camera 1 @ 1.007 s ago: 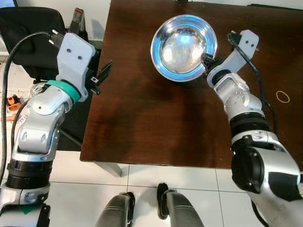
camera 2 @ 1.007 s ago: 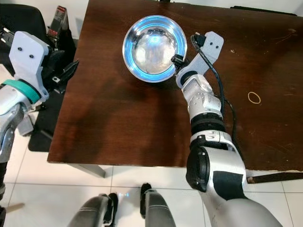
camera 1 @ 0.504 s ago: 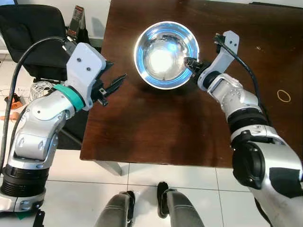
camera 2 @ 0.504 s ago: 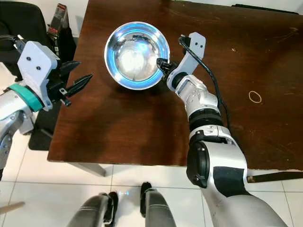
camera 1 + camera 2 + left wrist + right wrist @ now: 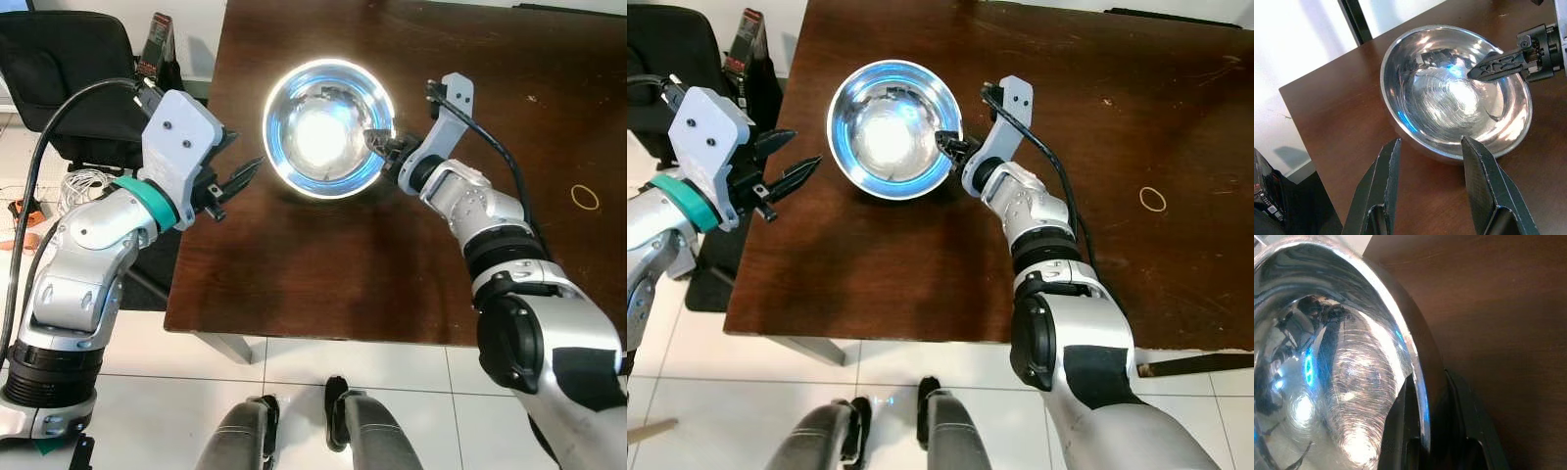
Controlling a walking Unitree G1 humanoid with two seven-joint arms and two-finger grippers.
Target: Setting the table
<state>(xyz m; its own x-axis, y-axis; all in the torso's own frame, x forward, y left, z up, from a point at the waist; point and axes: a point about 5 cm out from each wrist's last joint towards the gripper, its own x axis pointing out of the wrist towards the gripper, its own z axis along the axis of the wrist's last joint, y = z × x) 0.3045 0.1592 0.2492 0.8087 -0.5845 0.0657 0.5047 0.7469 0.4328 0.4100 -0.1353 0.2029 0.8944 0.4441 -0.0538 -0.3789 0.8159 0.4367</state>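
A shiny steel bowl (image 5: 326, 127) stands on the dark wooden table (image 5: 392, 255), near its left edge. My right gripper (image 5: 377, 143) is shut on the bowl's right rim, one finger inside and one outside; the right wrist view shows the rim (image 5: 1418, 377) pinched between the fingers (image 5: 1400, 431). My left gripper (image 5: 238, 176) is open, just left of the bowl at the table's edge. From the left wrist camera its two fingers (image 5: 1479, 181) point at the bowl (image 5: 1449, 93), apart from it.
A yellow rubber band (image 5: 586, 199) lies on the table at the far right. A black chair (image 5: 69, 78) stands left of the table, with cables and small items on the tiled floor (image 5: 294, 362) beside it. The table's near half is bare wood.
My right gripper has carried the bowl left and toward me across the table. My left gripper has swung in toward the table's edge, nearer the bowl.
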